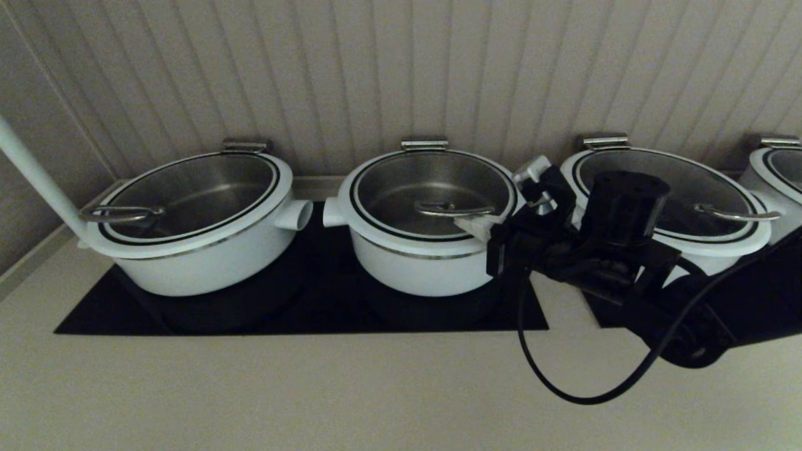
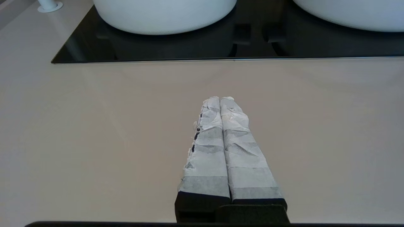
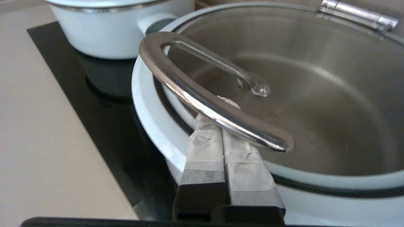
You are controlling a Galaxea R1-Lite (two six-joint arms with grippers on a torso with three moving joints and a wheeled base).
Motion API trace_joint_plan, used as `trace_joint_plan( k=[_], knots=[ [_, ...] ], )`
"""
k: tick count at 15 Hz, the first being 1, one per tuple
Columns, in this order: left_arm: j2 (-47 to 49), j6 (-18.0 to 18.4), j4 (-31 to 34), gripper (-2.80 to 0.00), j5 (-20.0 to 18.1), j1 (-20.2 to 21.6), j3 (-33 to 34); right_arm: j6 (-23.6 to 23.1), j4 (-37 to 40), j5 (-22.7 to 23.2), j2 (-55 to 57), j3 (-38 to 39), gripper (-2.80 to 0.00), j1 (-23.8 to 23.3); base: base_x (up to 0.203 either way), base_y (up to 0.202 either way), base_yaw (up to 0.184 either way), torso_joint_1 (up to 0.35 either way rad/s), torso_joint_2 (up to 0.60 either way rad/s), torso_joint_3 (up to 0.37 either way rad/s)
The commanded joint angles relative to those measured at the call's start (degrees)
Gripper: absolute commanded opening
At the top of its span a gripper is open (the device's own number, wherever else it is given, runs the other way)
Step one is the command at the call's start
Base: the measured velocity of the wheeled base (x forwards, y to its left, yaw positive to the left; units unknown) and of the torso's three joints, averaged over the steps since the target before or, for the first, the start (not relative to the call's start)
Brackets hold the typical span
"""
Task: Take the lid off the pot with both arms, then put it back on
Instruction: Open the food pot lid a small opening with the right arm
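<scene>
The pot [image 1: 426,266] is the middle white one, with a stub at each side and a steel hinge bracket [image 1: 424,144] at the back. Its glass lid [image 1: 401,185] lies on the rim, with a steel loop handle [image 1: 454,208] near the front. My right gripper [image 1: 471,224] is shut, and its taped tips are pushed under that handle [image 3: 202,101] from the pot's right front. In the right wrist view the right gripper [image 3: 226,101] shows just past the bar, over the lid [image 3: 315,94]. My left gripper [image 2: 220,98] is shut on nothing, above the bare counter in front of the cooktop [image 2: 189,47].
A similar lidded pot [image 1: 194,250] stands to the left and another [image 1: 689,207] to the right, partly behind my right arm. A white pole [image 1: 37,181] rises at the far left. A panelled wall runs close behind the pots. A black cable [image 1: 564,388] loops over the counter.
</scene>
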Motion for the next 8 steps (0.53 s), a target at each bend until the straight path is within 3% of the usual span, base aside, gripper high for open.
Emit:
trace_joint_plan(
  k=[1, 8],
  knots=[
    [0.0, 0.0, 0.0, -2.8, 0.0, 0.0, 0.0, -0.1, 1.9, 0.1, -1.9, -0.5, -2.8, 0.0, 0.0, 0.0, 0.0, 0.0, 0.0, 0.0],
    [0.0, 0.0, 0.0, -2.8, 0.0, 0.0, 0.0, -0.1, 7.7, 0.1, -2.3, -5.9, -2.8, 0.0, 0.0, 0.0, 0.0, 0.0, 0.0, 0.0]
  ],
)
